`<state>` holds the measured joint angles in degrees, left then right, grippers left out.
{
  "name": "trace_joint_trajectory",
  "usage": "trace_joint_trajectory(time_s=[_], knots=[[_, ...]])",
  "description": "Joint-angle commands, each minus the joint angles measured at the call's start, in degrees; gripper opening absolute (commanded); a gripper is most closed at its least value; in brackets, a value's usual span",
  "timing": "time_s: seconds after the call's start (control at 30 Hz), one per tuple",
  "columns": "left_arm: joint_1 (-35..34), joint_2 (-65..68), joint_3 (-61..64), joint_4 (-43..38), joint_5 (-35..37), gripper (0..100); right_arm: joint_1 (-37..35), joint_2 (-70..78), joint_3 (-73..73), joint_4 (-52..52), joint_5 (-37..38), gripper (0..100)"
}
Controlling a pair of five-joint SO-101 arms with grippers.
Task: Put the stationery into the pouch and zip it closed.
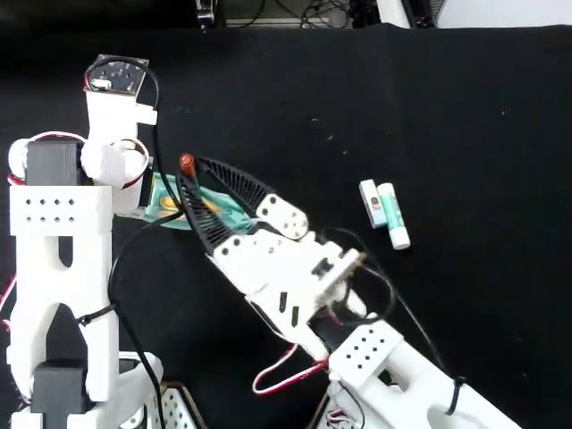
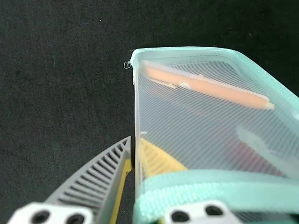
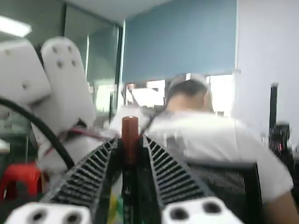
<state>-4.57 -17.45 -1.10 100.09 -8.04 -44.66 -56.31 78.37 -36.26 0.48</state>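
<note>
So the left arm is sitting folded up at the left side of the black cloth-covered table [image 1: 447, 107], wrist pointing down. The left gripper [image 2: 134, 148] is pinching narrow on the end of the see-through mesh pouch with mint-green trim [image 2: 201, 130]. One grey ribbed finger [image 2: 108, 170] is pressing on the outside, and the yellow-taped one is showing through the mesh on the other side.

The right arm is stretching in diagonally from the near right corner, and its wrist camera is looking out level across the room. The right gripper [image 1: 190, 170] is hanging right over the pouch [image 1: 228, 213] with its black ribbed fingers [image 3: 161, 163] clamped tight on a dark battery with a red-brown end [image 3: 129, 126]. The battery is running lengthwise between the fingers, and its red-brown end [image 1: 187, 164] is poking out past the tips, just beyond the pouch's far edge.

Inside the pouch, a long orange pen or pencil [image 2: 205, 86] is lying slantwise. Something reddish is also lying deeper in, too blurry to name.

Well off to the right, a white-and-teal glue stick [image 1: 393, 215] and a small pale-green block [image 1: 371, 203] are lying just beside each other on the cloth.
</note>
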Motion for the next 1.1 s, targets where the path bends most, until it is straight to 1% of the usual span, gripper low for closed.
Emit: trace_joint_trajectory(time_s=[0.0,0.1,0.17,0.23,0.3,0.37,0.43,0.5,0.57,0.63,0.7,0.8,0.87,0.9,0.97,1.07], knots=[[-0.4,0.26,0.48,0.7,-0.09,3,0.0,0.13,-7.34,17.85,-0.62,12.6],[-0.4,0.26,0.48,0.7,-0.09,3,-1.23,0.13,-17.89,35.96,-0.7,30.7],[-0.75,0.26,0.4,0.7,-0.09,3,-1.41,0.04,-25.54,46.68,-0.7,38.1],[-2.07,0.26,0.04,0.7,-0.09,3,-1.23,-0.13,-33.45,55.74,-0.7,40.4],[-3.3,0.26,-0.04,0.62,-0.09,3,-0.7,-1.98,-40.75,63.82,-0.62,39.7],[-4.18,0.26,-0.13,0.62,-0.09,3,1.49,-4.97,-47.08,70.24,-0.62,37.4],[-4.35,0.26,-0.13,0.62,-0.09,3,6.15,-8.4,-51.38,74.37,-0.44,32.2],[-4.18,0.26,-0.13,0.62,-0.09,3,13.89,-11.3,-52.88,78.42,-0.53,25.0],[-4.18,0.26,-0.13,0.62,-0.09,3,21.98,-12.62,-51.82,84.04,-0.62,17.8],[-4.18,0.26,-0.13,0.62,-0.09,3,28.22,-12.18,-48.57,89.14,-0.26,14.2],[-4.18,0.26,-0.13,0.62,-0.09,3,33.76,-10.59,-43.74,92.4,-0.26,16.8],[-4.18,0.35,-0.13,0.62,-0.09,3,40.18,-6.11,-36.53,94.95,1.41,28.1],[-4.18,0.53,-0.13,0.62,-0.09,3,41.93,-1.01,-33.36,95.65,3.87,34.8],[-4.18,0.62,-0.13,0.62,-0.09,3,42.2,2.24,-32.57,95.65,4.75,36.2],[-4.18,0.7,-0.13,0.62,-0.09,3,42.29,10.15,-33.01,95.56,6.33,35.8],[-4.18,0.79,-0.13,0.62,-0.09,3,42.2,23.69,-38.81,95.56,7.91,29.6]])
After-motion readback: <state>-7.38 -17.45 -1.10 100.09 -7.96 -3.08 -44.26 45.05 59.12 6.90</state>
